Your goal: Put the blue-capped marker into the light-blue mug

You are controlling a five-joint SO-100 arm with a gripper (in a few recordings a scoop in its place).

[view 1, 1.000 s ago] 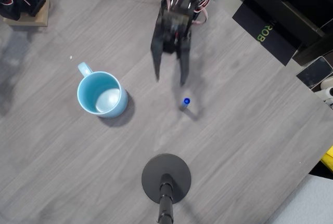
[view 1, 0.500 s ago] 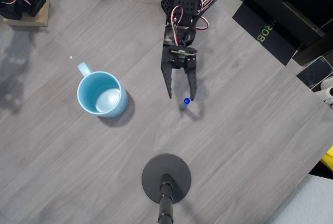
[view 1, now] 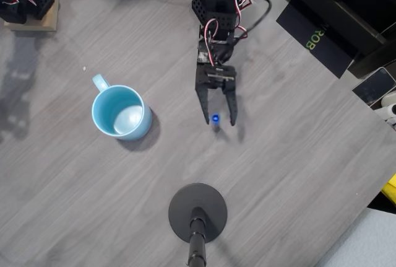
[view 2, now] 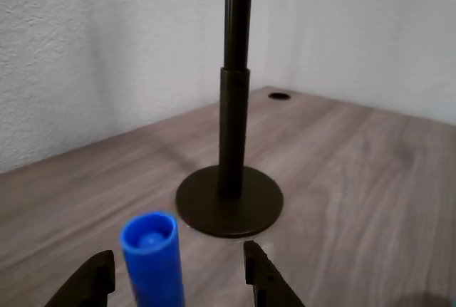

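Pincer (view 1: 219,120): jaws apart, nothing clamped. In the overhead view it has advanced toward 6 o'clock across the last second and now straddles the blue-capped marker (view 1: 215,119), one finger on each side; half a second ago the tips stopped short of the cap. The wrist view confirms this: the cap (view 2: 151,253) stands upright between the fingertips (view 2: 262,268), nearer the left-hand one, with visible gaps on both sides, so no contact yet.

Judgement: the approach is essentially complete and the grasp is the step in hand. The off-centre position means the near finger would probably meet the marker first, and an upright, slim barrel could tip.

The table (view 1: 297,155) carries the marker near its centre. The light-blue mug (view 1: 119,111) sits well apart at 9 o'clock from the pincer, upright, empty, handle toward 11 o'clock. The black stand base (view 1: 198,212) lies at 6 o'clock, clear of the route to the mug.
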